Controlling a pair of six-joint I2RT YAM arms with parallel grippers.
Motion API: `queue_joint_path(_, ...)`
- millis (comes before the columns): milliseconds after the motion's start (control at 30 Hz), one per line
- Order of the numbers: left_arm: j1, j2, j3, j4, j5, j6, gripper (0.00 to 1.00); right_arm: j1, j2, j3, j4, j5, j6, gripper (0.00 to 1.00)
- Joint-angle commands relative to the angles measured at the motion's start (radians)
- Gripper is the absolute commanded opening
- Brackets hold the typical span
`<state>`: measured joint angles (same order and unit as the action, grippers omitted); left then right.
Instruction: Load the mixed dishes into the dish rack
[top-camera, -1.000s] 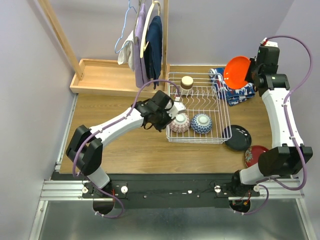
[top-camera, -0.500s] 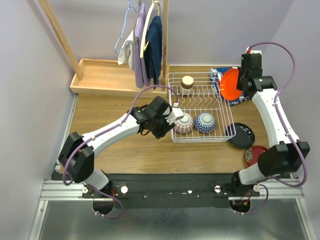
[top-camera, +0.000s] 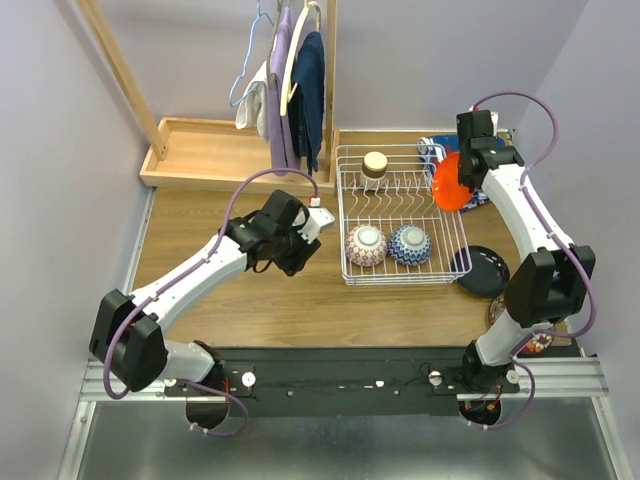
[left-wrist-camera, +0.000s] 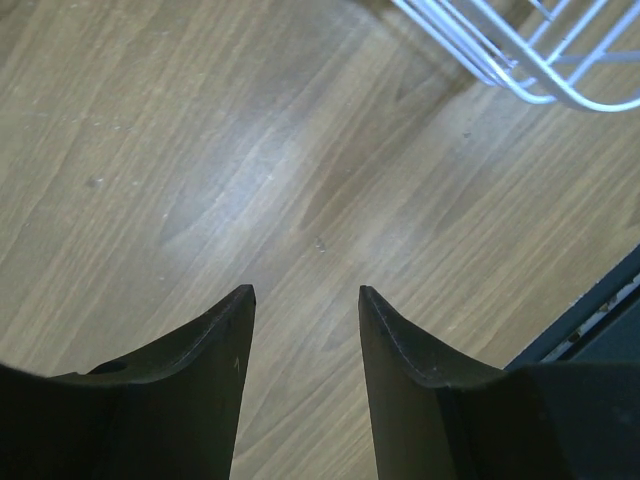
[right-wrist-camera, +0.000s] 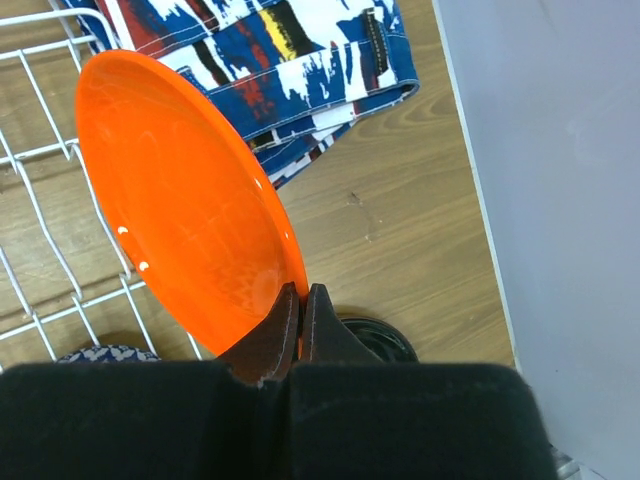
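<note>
The white wire dish rack (top-camera: 341, 215) holds a red-white patterned bowl (top-camera: 365, 244), a small blue-patterned bowl (top-camera: 409, 243) and a tan cup (top-camera: 374, 165). My left gripper (top-camera: 317, 224) is open and empty just left of the rack. In its wrist view the gripper (left-wrist-camera: 305, 290) has only bare wood between the fingers, with a rack corner (left-wrist-camera: 540, 70) at top right. My right gripper (right-wrist-camera: 301, 290) is shut on the rim of the orange plate (right-wrist-camera: 180, 190), which hangs tilted over the rack's right edge (top-camera: 450, 183). The black plate (top-camera: 480, 270) and dark red plate (top-camera: 494, 310) lie on the table to the right.
A blue-red patterned cloth (right-wrist-camera: 270, 50) lies behind the orange plate. A shallow wooden tray (top-camera: 200, 150) sits at the back left, with clothes on hangers (top-camera: 290, 80) above it. The right arm's lower link covers part of the dark red plate. A wall runs close along the right.
The left gripper opened, left the red-white bowl in the rack and drew back to the left. The right arm carried the orange plate leftwards, to the rack's right edge.
</note>
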<state>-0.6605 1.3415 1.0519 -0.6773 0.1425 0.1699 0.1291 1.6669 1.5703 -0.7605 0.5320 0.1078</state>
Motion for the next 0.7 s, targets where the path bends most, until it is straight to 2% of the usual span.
queue_joint_path(0, 0.05, -0.039, -0.018, 0.028, 0.031, -0.041, 0.55, 0.013, 0.045, 0.051, 0.012, 0.08, 0.01, 0.01)
queue_joint_path(300, 0.078, -0.084, -0.05, 0.041, 0.071, -0.075, 0.55, 0.033, 0.1, 0.115, -0.023, 0.155, 0.093, 0.01)
queue_joint_path(667, 0.099, -0.096, -0.073, 0.068, 0.1, -0.101, 0.57, 0.064, 0.125, 0.072, -0.054, 0.184, 0.15, 0.0)
